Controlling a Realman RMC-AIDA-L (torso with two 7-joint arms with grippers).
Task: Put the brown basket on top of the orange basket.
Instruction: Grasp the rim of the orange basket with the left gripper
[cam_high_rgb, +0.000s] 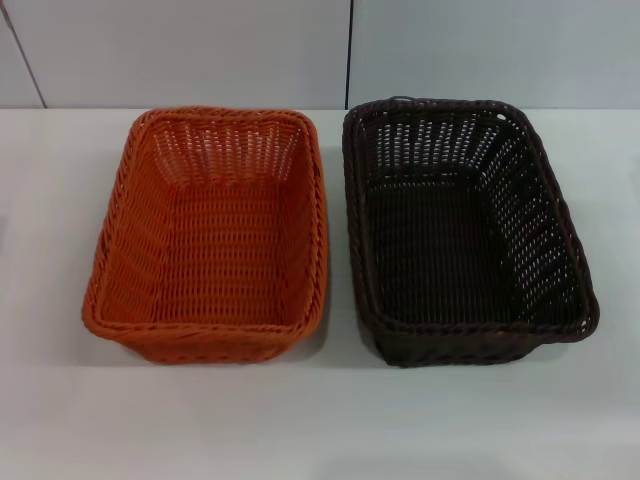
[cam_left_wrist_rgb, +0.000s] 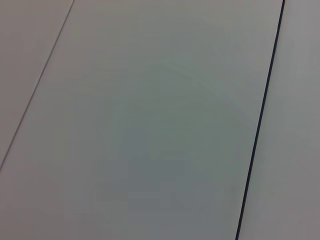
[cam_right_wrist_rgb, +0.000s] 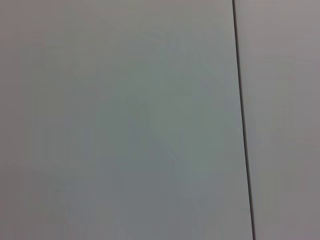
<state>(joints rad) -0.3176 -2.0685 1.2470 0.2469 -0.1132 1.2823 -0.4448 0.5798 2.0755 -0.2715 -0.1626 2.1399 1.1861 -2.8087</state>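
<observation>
The orange basket (cam_high_rgb: 210, 235) stands on the white table (cam_high_rgb: 320, 420) at the left in the head view. The brown basket (cam_high_rgb: 460, 230) stands right beside it on the right, with a narrow gap between their rims. Both are upright, with nothing inside them. Neither gripper shows in any view. Both wrist views hold only plain pale panels with thin dark seams.
A pale panelled wall (cam_high_rgb: 200, 50) with a dark vertical seam (cam_high_rgb: 350, 50) rises behind the table. Bare tabletop lies in front of both baskets and at the far left and right.
</observation>
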